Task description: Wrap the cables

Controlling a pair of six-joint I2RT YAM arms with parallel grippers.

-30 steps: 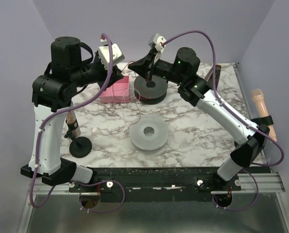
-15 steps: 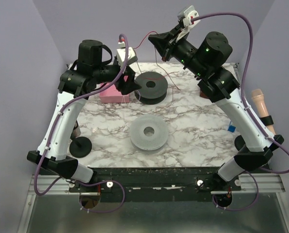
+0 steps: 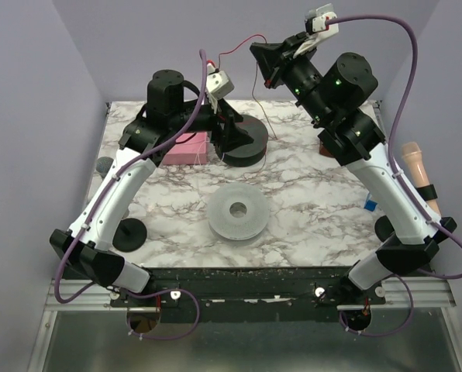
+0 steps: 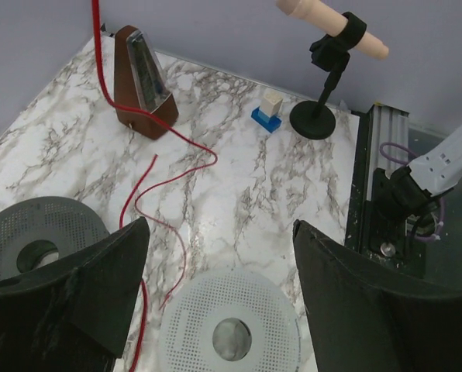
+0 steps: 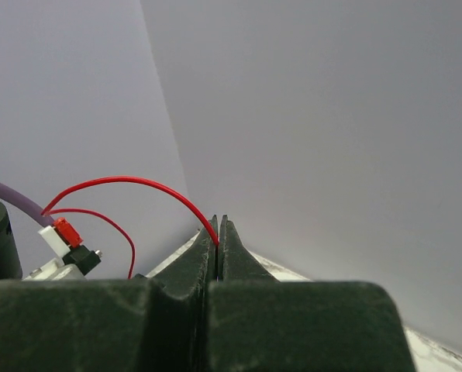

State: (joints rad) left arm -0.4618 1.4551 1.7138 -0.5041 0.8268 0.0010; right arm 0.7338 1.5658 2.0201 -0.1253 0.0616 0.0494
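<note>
The cable is a thin red wire (image 4: 213, 157). It hangs down past a brown metronome (image 4: 142, 85) and curls over the marble table. My right gripper (image 5: 218, 226) is raised high at the back, shut on the wire (image 5: 138, 180), which arcs away to the left. My left gripper (image 4: 222, 226) is open with nothing between its fingers. It hovers by the black spool (image 3: 245, 147) at the back centre. Below its jaws in the left wrist view lies the light grey perforated spool (image 4: 231, 325), which also sits mid-table (image 3: 237, 211).
A pink box (image 3: 186, 147) sits left of the black spool. A beige microphone on a black stand (image 3: 415, 164) is at the right edge, with a small blue block (image 3: 369, 204) near it. A black round base (image 3: 130, 232) stands front left.
My left gripper has opened and its arm has swung right to the black spool. My right arm has lifted the wire up and back from the spool.
</note>
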